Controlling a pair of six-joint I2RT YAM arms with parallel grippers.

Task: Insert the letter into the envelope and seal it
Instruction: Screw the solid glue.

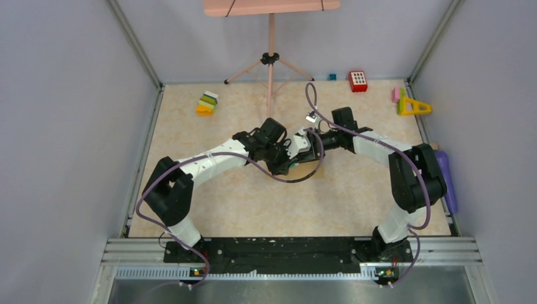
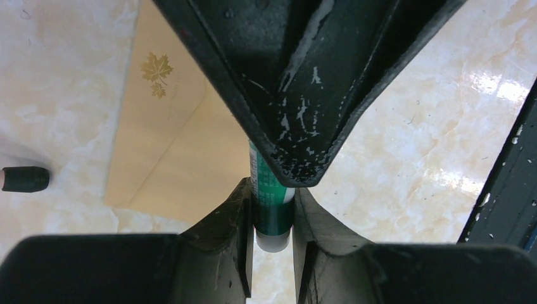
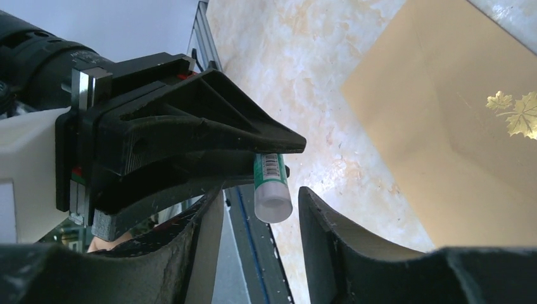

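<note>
Left gripper (image 2: 273, 190) clamped on glue stick (image 2: 272, 218) body. Right gripper (image 3: 261, 196) jaws held apart, flanking stick's white end, no contact seen. Beyond, envelope (image 2: 161, 152) laid flat on table (image 2: 57, 76); judged thin, light, floppy, best pinched at flap edge. Letter not seen.

Side by side, the left arm (image 1: 209, 161) and the right arm (image 1: 380, 147) are showing white shells between bulky black joint housings. Each is trailing a purple cable (image 1: 140, 206) that is looping loosely along its length. Both are sitting bolted to a black base plate (image 1: 285, 250), where small green and orange lights are glowing. The tapered black fingers (image 2: 218, 247) are wearing white scuffs and flecks.
</note>
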